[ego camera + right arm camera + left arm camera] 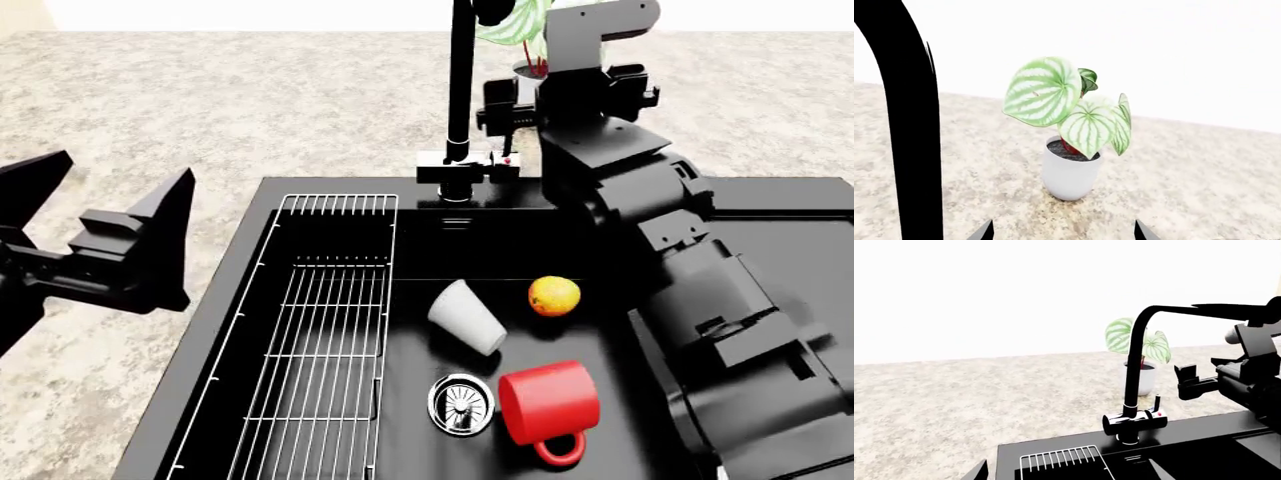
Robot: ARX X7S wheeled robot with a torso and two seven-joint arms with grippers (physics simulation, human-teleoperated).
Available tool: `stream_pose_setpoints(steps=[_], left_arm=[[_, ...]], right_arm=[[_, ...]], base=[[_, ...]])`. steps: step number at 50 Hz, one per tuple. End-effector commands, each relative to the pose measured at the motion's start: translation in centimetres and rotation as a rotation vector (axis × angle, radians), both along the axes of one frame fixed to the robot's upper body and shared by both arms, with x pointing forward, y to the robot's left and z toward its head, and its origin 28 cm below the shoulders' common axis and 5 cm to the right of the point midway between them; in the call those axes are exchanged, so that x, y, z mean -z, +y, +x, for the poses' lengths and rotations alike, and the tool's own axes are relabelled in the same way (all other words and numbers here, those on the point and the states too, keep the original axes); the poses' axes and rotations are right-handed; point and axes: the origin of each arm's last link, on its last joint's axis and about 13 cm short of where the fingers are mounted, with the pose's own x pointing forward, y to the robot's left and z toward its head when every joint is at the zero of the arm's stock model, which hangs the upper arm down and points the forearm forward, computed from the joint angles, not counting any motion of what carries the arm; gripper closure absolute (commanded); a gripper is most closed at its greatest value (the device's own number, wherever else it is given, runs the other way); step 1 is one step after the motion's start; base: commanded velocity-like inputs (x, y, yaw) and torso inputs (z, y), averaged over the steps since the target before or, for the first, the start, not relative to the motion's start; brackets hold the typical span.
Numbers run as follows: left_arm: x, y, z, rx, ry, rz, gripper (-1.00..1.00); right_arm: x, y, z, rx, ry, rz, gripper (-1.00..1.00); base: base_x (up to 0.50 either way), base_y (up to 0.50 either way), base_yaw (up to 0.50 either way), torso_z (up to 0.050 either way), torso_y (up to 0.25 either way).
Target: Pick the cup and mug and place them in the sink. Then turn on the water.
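The counter (pixel 267 110) is speckled beige-grey stone, running back to a blank white wall; nothing else of the room shows.

At the far left of the head view, the left gripper (pixel 100 215) hangs over the counter just outside the sink's left edge, its two dark fingers spread wide with nothing between them. To its right lies the one sink (pixel 254 300), a black basin set into the stone. One silver wire rack (pixel 314 340) fills the sink's left part, the nearest thing to the left gripper. Further right, on the basin floor, the one cup (pixel 467 316) lies on its side, and just past it sits one orange fruit (pixel 554 295). Nearer the camera are one round chrome drain (pixel 462 403) and the one red mug (pixel 549 403), tipped over with its handle pointing toward the camera, touching or almost touching the drain's rim. Cup and mug are both in the sink, well apart from either gripper.

At the sink's back edge stands one tall black faucet (pixel 462 100) on a chrome base. Its small lever (pixel 1157 405), with a red mark, sits on the side facing the right gripper (pixel 514 105). That gripper is just beside the lever; whether it touches cannot be told. Its two fingertips, seen at the edge of the right wrist view, stand apart, holding nothing. Beyond it is one white pot (pixel 1069 175) with a striped green plant.
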Motion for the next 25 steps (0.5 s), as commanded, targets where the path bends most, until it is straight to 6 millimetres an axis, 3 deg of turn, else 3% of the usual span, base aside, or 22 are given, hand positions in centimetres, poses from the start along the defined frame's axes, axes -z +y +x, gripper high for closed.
stream_pose_setpoints(steps=[1,25], left_arm=[[0.0,0.1,0.1,0.000,-0.002,-0.005,-1.00],[0.5,0.2,0.1,-0.002,0.006,-0.007,-1.00]], right_arm=[[0.9,0.5,1.4,0.014,0.036,-0.009,-1.00],[4.9,0.3,1.1,0.029,0.135,-0.010,-1.00]], base=[[0.00,0.00,0.00,0.000,0.000],[0.00,0.00,0.00,0.000,0.000]])
